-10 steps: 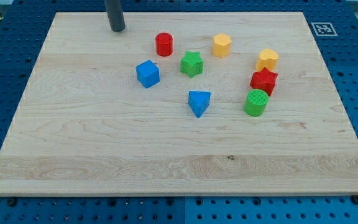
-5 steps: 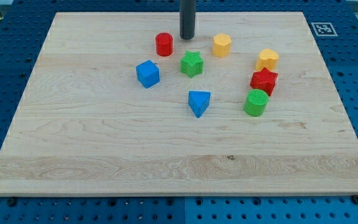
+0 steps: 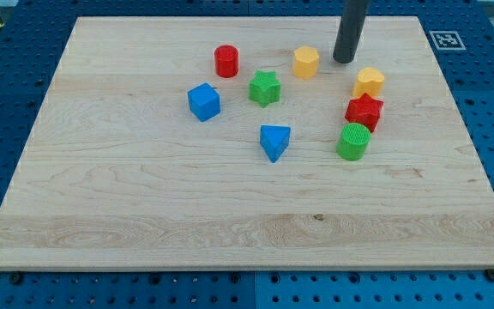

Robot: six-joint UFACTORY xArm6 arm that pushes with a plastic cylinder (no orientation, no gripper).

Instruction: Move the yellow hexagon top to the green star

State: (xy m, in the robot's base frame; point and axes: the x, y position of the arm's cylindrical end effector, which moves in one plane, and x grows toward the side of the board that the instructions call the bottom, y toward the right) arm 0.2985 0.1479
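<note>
The yellow hexagon (image 3: 306, 62) sits near the view's top, centre-right. The green star (image 3: 264, 88) lies below and to its left, a small gap between them. My tip (image 3: 344, 59) rests on the board just to the right of the yellow hexagon, apart from it, and above-left of the yellow heart (image 3: 369, 82).
A red cylinder (image 3: 226, 61) stands left of the hexagon. A blue cube (image 3: 203, 101) is left of the star, a blue triangle (image 3: 274, 141) below it. A red star (image 3: 364, 112) and a green cylinder (image 3: 353, 142) sit below the yellow heart. The wooden board (image 3: 144, 215) lies on a blue pegboard.
My tip has swept right along the view's top, from the top left, past the red cylinder and the hexagon, to the hexagon's right side. No block has moved.
</note>
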